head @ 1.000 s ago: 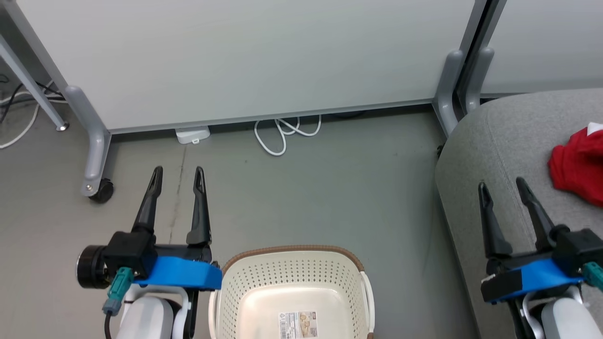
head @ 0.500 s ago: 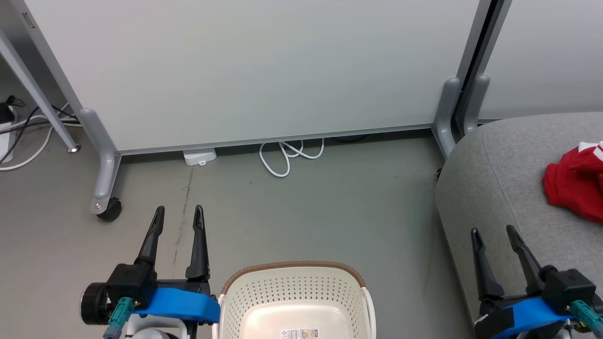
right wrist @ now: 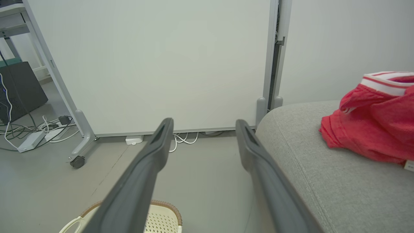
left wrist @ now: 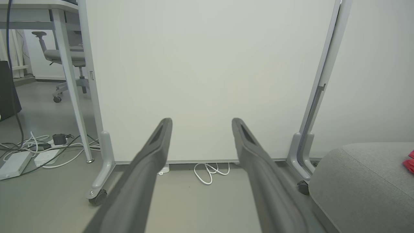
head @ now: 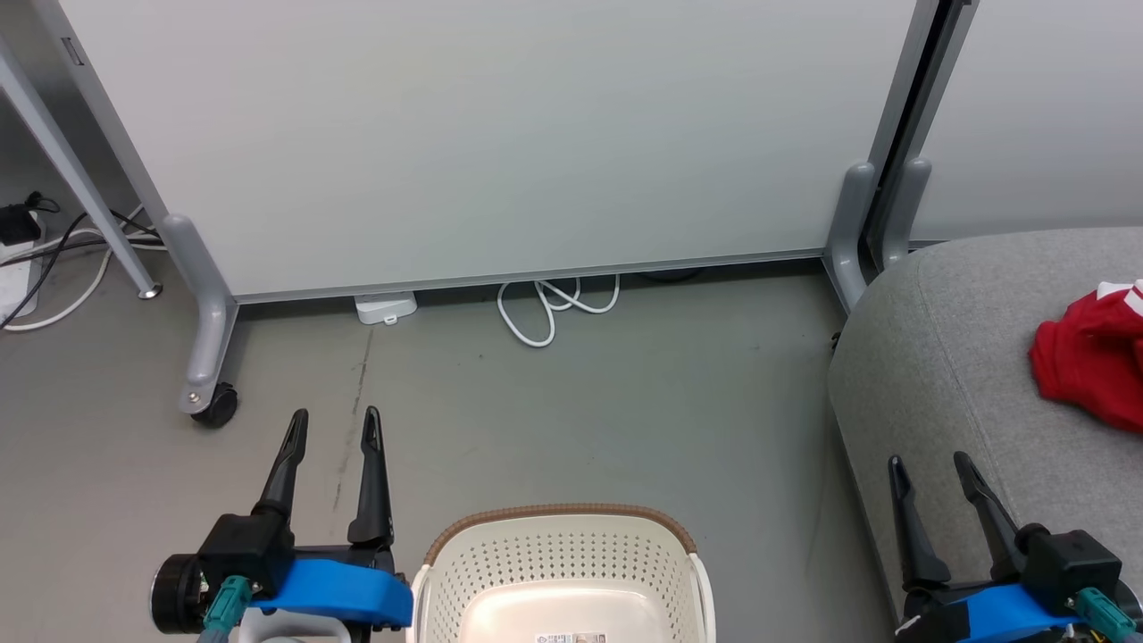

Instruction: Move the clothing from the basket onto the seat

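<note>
Red clothing (head: 1089, 362) lies on the grey seat (head: 938, 375); the basket (head: 563, 554) looks bare inside. The left claw (head: 335, 413) and right claw (head: 927, 458) hang apart, holding nothing. The task seems done; next, check the basket's hidden part.

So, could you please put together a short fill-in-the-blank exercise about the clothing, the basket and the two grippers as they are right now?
1. The clothing lying on the seat is mostly ____ in colour.
2. The rim band of the basket is ____.
3. The left gripper and the right gripper both have their jaws ____.
4. In the head view, the seat is on the robot's ____ side of the basket.

Missing words: red; brown; open; right.
</note>
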You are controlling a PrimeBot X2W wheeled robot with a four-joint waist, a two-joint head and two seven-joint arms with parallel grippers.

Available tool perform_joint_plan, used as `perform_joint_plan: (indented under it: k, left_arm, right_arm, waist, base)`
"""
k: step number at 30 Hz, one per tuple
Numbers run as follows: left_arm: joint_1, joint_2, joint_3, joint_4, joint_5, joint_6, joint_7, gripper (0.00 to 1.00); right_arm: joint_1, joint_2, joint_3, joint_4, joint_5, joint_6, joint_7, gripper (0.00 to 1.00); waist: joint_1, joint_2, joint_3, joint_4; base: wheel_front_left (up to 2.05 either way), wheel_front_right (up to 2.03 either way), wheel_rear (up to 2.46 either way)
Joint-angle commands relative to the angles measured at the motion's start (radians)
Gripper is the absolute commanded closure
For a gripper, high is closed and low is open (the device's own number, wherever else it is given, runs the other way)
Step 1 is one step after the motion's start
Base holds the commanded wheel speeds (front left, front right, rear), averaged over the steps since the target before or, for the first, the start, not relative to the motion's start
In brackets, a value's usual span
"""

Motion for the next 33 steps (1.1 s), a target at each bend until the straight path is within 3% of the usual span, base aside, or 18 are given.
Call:
perform_joint_plan:
  k: [1,2,3,8,33]
  left_arm:
    - [0.009,-0.001,0.007,0.001,-0.008,0.004,-0.003,0.00]
    - [0.010,-0.001,0.005,0.002,-0.013,0.001,-0.003,0.00]
    - [0.003,0.000,0.000,0.001,-0.011,0.000,0.000,1.00]
    - [0.037,0.000,-0.005,0.042,-0.017,0.000,0.006,1.00]
    - [0.006,0.000,0.062,0.035,-0.442,-0.022,0.118,1.00]
  right_arm:
    - [0.016,0.003,-0.003,0.003,0.002,0.000,-0.001,0.00]
    - [0.016,0.003,-0.002,0.004,0.002,0.000,-0.001,0.00]
    - [0.001,0.002,0.000,0.002,0.000,0.000,0.000,1.00]
    - [0.012,0.007,0.002,0.046,0.001,0.000,0.007,1.00]
    - [-0.027,0.013,-0.019,0.029,0.443,0.000,0.119,1.00]
  waist:
    - [0.0001,-0.0001,-0.001,0.001]
    - [0.0001,-0.0001,-0.001,0.001]
    - [0.0001,-0.0001,-0.001,0.001]
    - [0.0001,-0.0001,-0.001,0.001]
    - [0.0001,-0.0001,0.003,-0.012]
  base:
    - [0.00,0.00,0.00]
    - [0.00,0.00,0.00]
    - [0.00,0.00,0.00]
    - [0.00,0.00,0.00]
    - [0.00,0.00,0.00]
